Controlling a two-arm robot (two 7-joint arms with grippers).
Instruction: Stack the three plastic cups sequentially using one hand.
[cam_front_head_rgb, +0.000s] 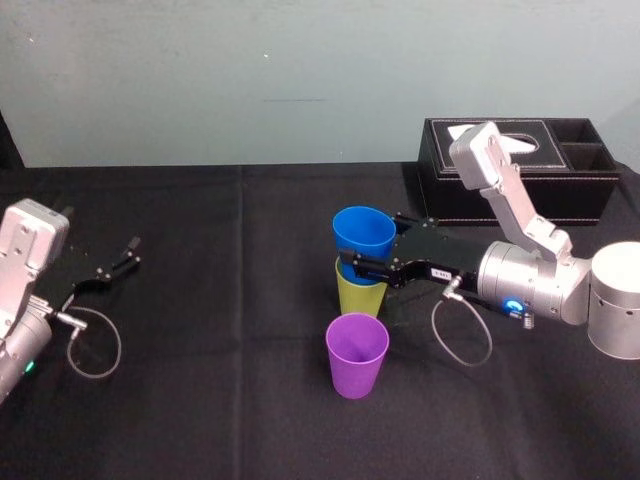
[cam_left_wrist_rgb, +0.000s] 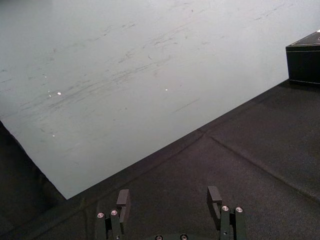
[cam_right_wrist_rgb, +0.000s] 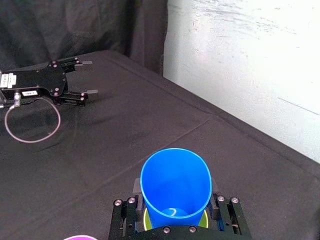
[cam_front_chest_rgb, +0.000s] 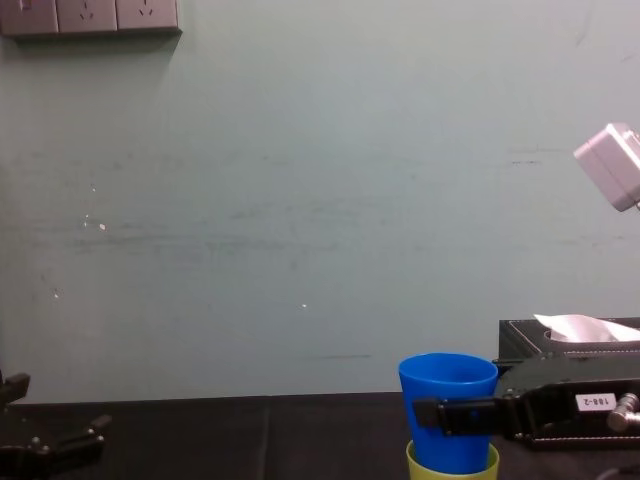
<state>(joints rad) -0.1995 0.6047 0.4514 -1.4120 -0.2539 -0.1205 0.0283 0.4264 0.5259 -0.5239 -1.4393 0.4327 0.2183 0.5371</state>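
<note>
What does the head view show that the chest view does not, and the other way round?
Head view, not chest: the purple cup standing alone in front of the stack. Chest view, not head: wall sockets at top left. Both: the right hand shut on the blue cup, which sits in the green cup; the tissue box; the idle left hand at the left.

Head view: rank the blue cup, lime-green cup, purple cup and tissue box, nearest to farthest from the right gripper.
1. Blue cup, held in the right gripper.
2. Lime-green cup, directly beneath it.
3. Purple cup, nearer the robot.
4. Black tissue box, behind, far right.
</note>
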